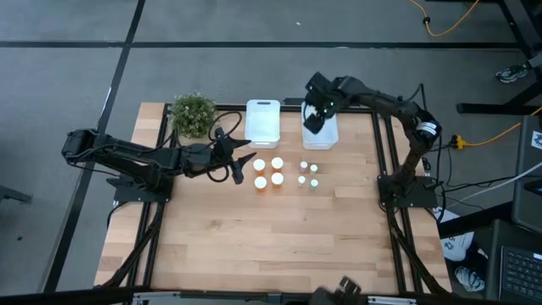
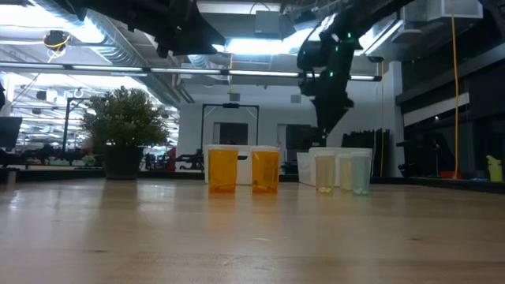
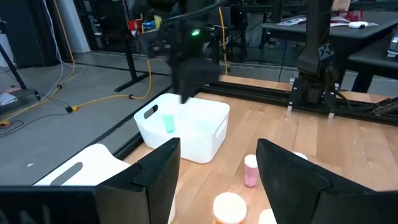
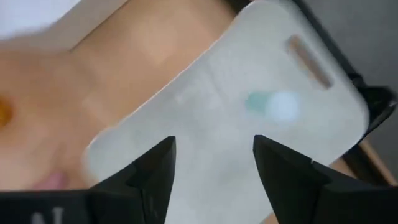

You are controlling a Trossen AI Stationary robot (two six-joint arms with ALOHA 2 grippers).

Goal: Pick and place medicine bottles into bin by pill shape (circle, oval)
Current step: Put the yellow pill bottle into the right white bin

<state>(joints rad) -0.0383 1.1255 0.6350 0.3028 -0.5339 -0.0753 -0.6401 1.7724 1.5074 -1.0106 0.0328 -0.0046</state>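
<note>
Green-capped bottle (image 4: 273, 104) in bin (image 4: 205, 124), below open right claw (image 4: 211, 163)

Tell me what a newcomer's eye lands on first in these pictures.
The right gripper hangs with open jaws over the right-hand white bin at the table's far edge, and one green-capped bottle already lies inside. Near the table's middle stand four orange bottles with smaller pale bottles beside them. The left gripper, jaws open, waits just left of that cluster, near a potted plant.

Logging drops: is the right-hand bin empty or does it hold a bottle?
Not empty. One green-capped bottle lies in the right bin, with the open right gripper above it.
</note>
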